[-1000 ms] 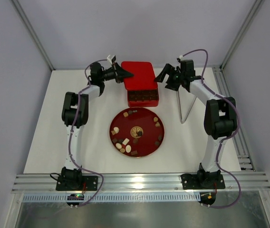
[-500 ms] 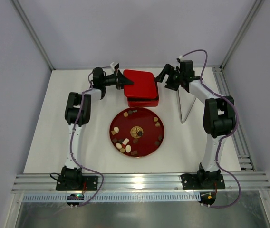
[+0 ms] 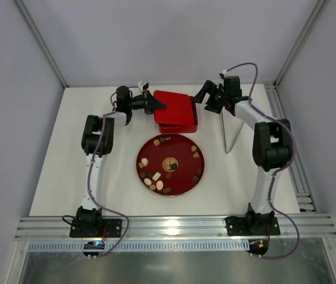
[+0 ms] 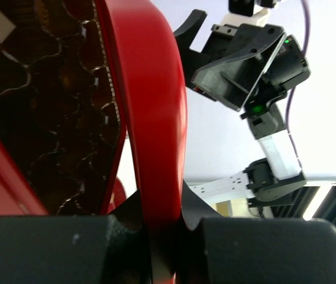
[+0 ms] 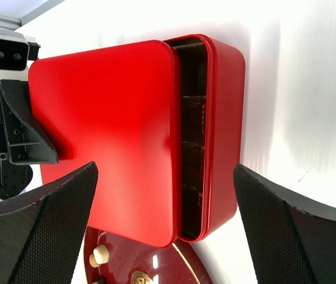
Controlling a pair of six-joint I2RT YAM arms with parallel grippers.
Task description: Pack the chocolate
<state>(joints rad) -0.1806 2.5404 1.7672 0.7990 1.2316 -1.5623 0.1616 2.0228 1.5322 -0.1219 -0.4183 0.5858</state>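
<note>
Several pieces of chocolate (image 3: 155, 177), cream and brown, lie round the rim of a round red plate (image 3: 184, 175); one cream piece (image 5: 99, 255) shows in the right wrist view. Behind the plate stands a red box (image 3: 181, 128) lined with a dark paper tray (image 5: 191, 142). My left gripper (image 3: 157, 105) is shut on the left edge of the red lid (image 3: 174, 106), which is tilted over the box and covers nearly all of it. The lid's edge (image 4: 153, 118) runs between the jaws. My right gripper (image 3: 202, 94) hovers open at the box's back right, touching nothing.
A thin metal V-shaped rod (image 3: 230, 133) lies on the white table right of the box, under the right forearm. A gold emblem (image 3: 170, 164) marks the plate's centre. Frame posts stand at the back corners, and a rail runs along the right edge.
The lid, held by my left gripper, has swung from behind the box to over it, hiding the front row of compartments. The right gripper has hardly moved.
</note>
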